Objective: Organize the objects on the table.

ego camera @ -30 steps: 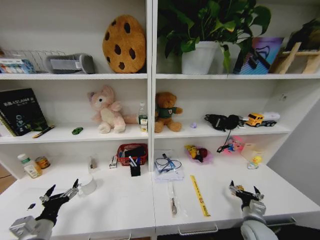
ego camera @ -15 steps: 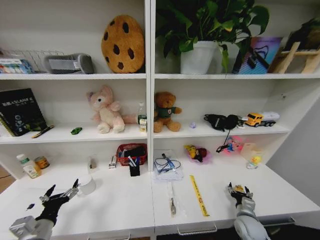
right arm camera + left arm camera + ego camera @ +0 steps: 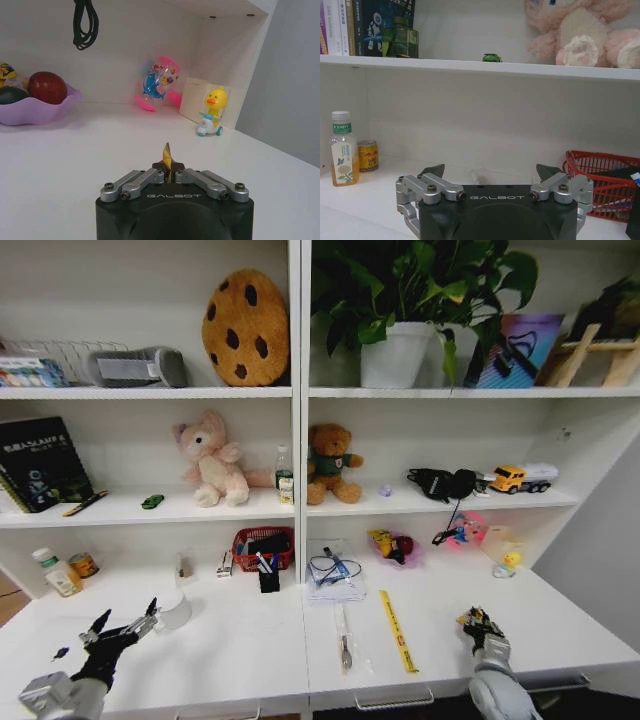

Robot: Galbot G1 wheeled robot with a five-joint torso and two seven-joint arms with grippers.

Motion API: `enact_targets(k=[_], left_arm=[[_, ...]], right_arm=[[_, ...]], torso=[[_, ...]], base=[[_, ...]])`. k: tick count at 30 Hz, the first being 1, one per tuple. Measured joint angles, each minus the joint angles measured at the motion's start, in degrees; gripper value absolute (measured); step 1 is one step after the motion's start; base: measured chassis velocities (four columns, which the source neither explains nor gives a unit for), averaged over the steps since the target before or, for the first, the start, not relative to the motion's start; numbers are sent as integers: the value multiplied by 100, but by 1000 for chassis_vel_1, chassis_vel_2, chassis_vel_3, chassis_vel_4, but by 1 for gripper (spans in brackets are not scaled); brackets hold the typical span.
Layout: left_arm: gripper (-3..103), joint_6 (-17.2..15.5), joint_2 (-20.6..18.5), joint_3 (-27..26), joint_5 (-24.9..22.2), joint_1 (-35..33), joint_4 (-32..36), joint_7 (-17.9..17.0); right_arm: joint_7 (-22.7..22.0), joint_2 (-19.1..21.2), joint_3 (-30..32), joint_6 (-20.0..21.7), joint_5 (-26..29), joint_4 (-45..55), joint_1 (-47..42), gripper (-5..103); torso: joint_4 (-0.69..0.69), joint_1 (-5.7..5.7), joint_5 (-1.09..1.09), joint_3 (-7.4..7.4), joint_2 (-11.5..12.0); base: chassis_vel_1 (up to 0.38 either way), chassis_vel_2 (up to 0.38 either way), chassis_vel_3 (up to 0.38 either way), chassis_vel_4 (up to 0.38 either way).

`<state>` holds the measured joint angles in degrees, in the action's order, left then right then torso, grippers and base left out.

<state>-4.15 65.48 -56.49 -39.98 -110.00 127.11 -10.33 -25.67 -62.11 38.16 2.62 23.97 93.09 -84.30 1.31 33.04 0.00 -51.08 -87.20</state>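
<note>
My right gripper (image 3: 476, 621) rests on the white table (image 3: 250, 650) at the front right. The right wrist view shows this gripper (image 3: 167, 169) shut on a small gold foil packet (image 3: 166, 152) with a serrated edge. My left gripper (image 3: 128, 613) hovers open over the table's front left, and between its spread fingers (image 3: 490, 172) there is nothing. A spoon (image 3: 345, 645) and a yellow ruler (image 3: 398, 630) lie on the table's middle. The tiny green toy car (image 3: 152, 501) sits on the shelf above, beside the pink plush, and also shows as the car (image 3: 491, 58) in the left wrist view.
Along the back of the table stand a bottle (image 3: 55, 572), a can (image 3: 85, 564), a clear cup (image 3: 176, 610), a red basket (image 3: 265, 545), a coiled cable on paper (image 3: 335, 575), a purple bowl (image 3: 395, 548) and a duck toy (image 3: 510, 562). Shelves rise behind.
The right gripper's fingers have closed from wide open onto the small gold packet. The left arm has stayed where it was.
</note>
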Motion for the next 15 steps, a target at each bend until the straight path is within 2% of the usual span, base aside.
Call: enact_targets(k=[8,11,14,15], left_arm=[[100,0,0,0,0,0,0,0],[100,0,0,0,0,0,0,0],[100,0,0,0,0,0,0,0],[100,0,0,0,0,0,0,0]], right_arm=[[18,-2,-29,-22,-70,8,10,0],[176,50,-162,-183,-86,27,125,0],[503,199,-554,-621,-35,-103,580,0],[503,199,-554,-621,-35,-103,580,0]], torso=[[1,0,0,0,0],[2,0,0,0,0],[1,0,1,0,0],[1,0,1,0,0]], base=[[0,0,0,0],[0,0,0,0],[0,0,0,0],[0,0,0,0]])
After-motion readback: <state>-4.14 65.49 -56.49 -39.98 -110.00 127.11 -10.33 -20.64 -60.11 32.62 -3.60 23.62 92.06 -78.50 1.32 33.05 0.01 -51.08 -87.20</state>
